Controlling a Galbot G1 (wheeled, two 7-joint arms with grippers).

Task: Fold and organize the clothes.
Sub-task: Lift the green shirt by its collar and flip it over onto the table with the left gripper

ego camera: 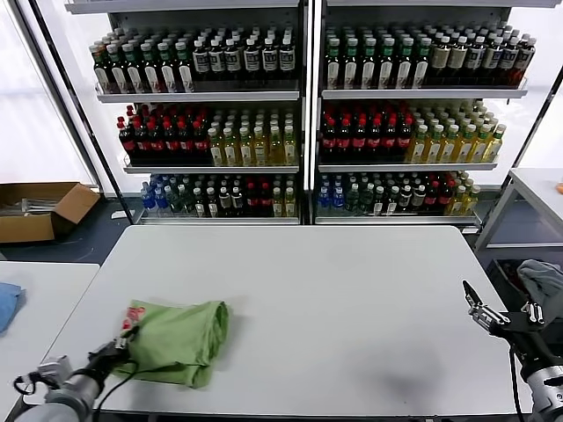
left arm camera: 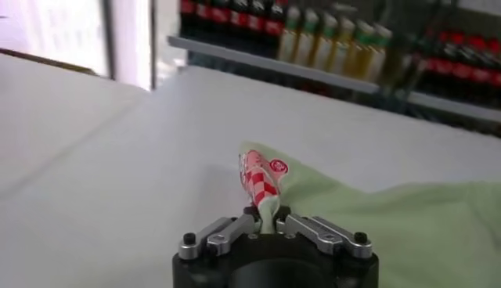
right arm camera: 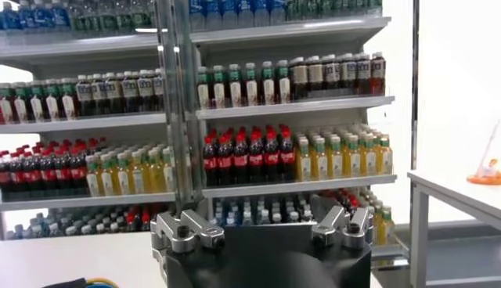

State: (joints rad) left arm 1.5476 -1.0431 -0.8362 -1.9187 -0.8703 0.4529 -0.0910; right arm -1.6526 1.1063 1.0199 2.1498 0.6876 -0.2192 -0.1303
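You had one light green short-sleeved soft-fabric shirt (ego camera: pixel 176 341) on the pale grey desk (ego camera: pixel 334 299), folded into a rough bundle near the desk's front-left corner, well clear of the far edge and just in from the left edge. Its red-and-white checkered logo print (left arm camera: pixel 261 181) sat at the bundle's left end, bunched up into a peak.

Your left tool (ego camera: pixel 123 341) was clenched on that peak of fabric: in the left wrist view the two fingers (left arm camera: pixel 309 228) met around the checkered cloth, which rose straight out from between them. The rest of the shirt lay flat on the desk beside the tool.

Your right tool (ego camera: pixel 482 309) hung off the desk's right edge, near the front-right corner, touching nothing. In the right wrist view its two fingers (right arm camera: pixel 188 232) stood wide apart, released, facing the shelves.

Most of the desk to the right of the shirt and behind it was bare, so you had open room across its middle and far half. A second, smaller white desk (ego camera: pixel 40 308) stood to the left with one blue cloth (ego camera: pixel 9 303) at its edge, and one pale grey-blue fabric bundle (ego camera: pixel 544 283) lay off to the right. One brown cardboard box (ego camera: pixel 40 209) sat on the floor at the far left. Two shelving bays of bottled drinks (ego camera: pixel 308 114) filled the back.
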